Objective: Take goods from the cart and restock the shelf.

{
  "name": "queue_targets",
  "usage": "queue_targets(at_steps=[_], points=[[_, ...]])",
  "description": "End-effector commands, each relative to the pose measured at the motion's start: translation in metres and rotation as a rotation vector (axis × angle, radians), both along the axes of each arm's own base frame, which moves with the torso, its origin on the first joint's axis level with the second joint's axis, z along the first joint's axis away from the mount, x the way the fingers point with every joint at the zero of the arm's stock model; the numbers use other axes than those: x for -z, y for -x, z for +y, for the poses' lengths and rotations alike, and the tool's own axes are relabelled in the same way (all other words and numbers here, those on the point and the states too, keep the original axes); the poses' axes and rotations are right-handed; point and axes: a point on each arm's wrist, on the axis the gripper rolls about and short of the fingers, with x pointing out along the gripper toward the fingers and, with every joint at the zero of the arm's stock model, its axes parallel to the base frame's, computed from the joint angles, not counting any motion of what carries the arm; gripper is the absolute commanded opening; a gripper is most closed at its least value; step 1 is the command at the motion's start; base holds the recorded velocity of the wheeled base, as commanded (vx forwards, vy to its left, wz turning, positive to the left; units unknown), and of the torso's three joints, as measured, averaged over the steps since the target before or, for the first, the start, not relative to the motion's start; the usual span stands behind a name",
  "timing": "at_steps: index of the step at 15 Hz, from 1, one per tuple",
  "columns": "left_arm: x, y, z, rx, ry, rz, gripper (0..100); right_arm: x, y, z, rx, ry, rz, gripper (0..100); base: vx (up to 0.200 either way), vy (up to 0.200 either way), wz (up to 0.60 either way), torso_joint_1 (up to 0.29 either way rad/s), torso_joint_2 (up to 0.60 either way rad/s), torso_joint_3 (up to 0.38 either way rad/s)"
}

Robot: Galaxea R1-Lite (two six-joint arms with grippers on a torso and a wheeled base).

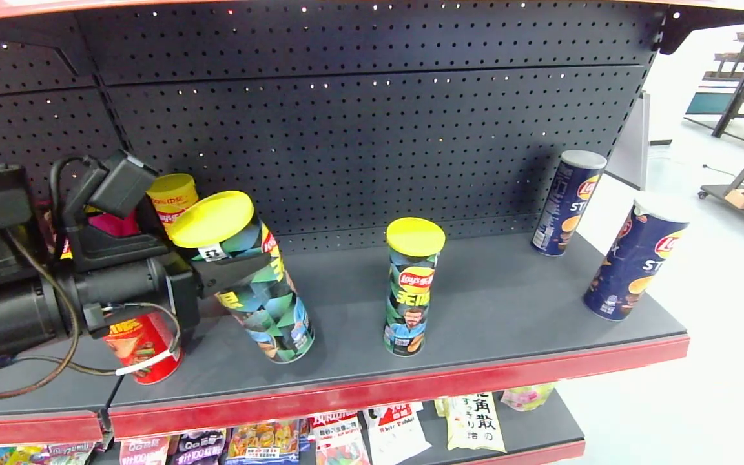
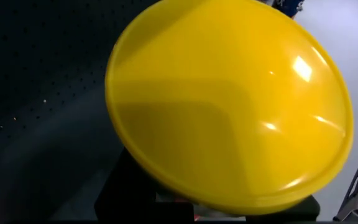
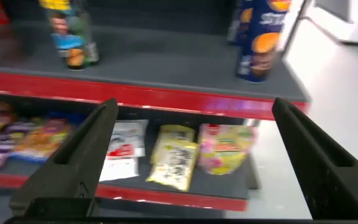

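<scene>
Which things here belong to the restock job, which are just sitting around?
Job: left claw; tilted green cardboard chip can with yellow plastic lid in it; dark grey metal shelf.
Idle: upright green chip can; two dark blue chip cans; red chip can; snack packets below.

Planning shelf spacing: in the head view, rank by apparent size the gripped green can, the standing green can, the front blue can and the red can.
Largest: gripped green can, though it sits nearest the camera.
Next: standing green can and front blue can look alike, so unranked.
Smallest: red can, partly hidden.
</scene>
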Motion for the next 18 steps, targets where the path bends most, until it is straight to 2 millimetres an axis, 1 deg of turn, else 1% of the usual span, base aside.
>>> queue_targets(at_steps=[1, 2, 3, 5, 7, 9, 10, 12, 13, 14, 15, 17, 18], points=[[0.0074, -0.0092, -0.0044, 0.007, -0.007, 0.033, 0, -0.0009, 0.0003, -0.0002, 0.01, -0.011, 0.0, 100, 0.0, 0.0, 0.0, 0.0, 0.0, 0.0], [0.0074, -0.0092, -0.0044, 0.007, -0.007, 0.033, 0, -0.0009, 0.0003, -0.0002, 0.01, -0.011, 0.0, 100, 0.0, 0.0, 0.0, 0.0, 0.0, 0.0], [0.0035, -0.0134, -0.0062, 0.01, -0.003, 0.021, 0, -0.0003, 0.0, -0.0013, 0.061, -0.075, 0.014, 100, 0.0, 0.0, 0.0, 0.0, 0.0, 0.0], [0.0039, -0.0127, -0.0091, 0.022, -0.002, 0.025, 0, -0.0004, -0.0002, -0.0017, 0.073, -0.079, 0.011, 100, 0.0, 0.0, 0.0, 0.0, 0.0, 0.0], [0.0039, -0.0118, -0.0115, 0.028, 0.008, 0.036, 0, -0.001, -0.0012, -0.0015, 0.06, -0.075, 0.029, 100, 0.0, 0.0, 0.0, 0.0, 0.0, 0.0], [0.0032, -0.0112, -0.0113, 0.028, 0.011, 0.035, 0, -0.0006, 0.0004, 0.0001, -0.01, -0.035, 0.008, 100, 0.0, 0.0, 0.0, 0.0, 0.0, 0.0], [0.0032, -0.0113, -0.011, 0.026, 0.011, 0.035, 0, -0.0005, -0.0006, -0.0006, 0.034, -0.054, 0.028, 100, 0.0, 0.0, 0.0, 0.0, 0.0, 0.0], [0.0019, -0.012, -0.0116, 0.028, 0.012, 0.031, 0, -0.0001, 0.0, -0.0018, 0.079, -0.052, 0.014, 100, 0.0, 0.0, 0.0, 0.0, 0.0, 0.0], [0.0026, -0.0131, -0.012, 0.028, 0.011, 0.034, 0, -0.0001, -0.0005, -0.0051, 0.224, -0.069, 0.004, 100, 0.0, 0.0, 0.0, 0.0, 0.0, 0.0], [0.0041, -0.0138, -0.0122, 0.028, 0.01, 0.039, 0, -0.0001, -0.0008, -0.0062, 0.271, -0.109, -0.003, 100, 0.0, 0.0, 0.0, 0.0, 0.0, 0.0], [0.0041, -0.0138, -0.0122, 0.027, 0.011, 0.041, 0, -0.0001, -0.0012, -0.0061, 0.269, -0.109, -0.013, 100, 0.0, 0.0, 0.0, 0.0, 0.0, 0.0], [0.0033, -0.0142, -0.012, 0.025, 0.013, 0.039, 0, 0.0004, -0.0018, -0.0047, 0.209, -0.007, -0.029, 100, 0.0, 0.0, 0.0, 0.0, 0.0, 0.0], [0.0037, -0.0145, -0.0121, 0.025, 0.012, 0.04, 0, 0.0022, -0.0019, -0.0044, 0.197, -0.015, -0.011, 100, 0.0, 0.0, 0.0, 0.0, 0.0, 0.0]])
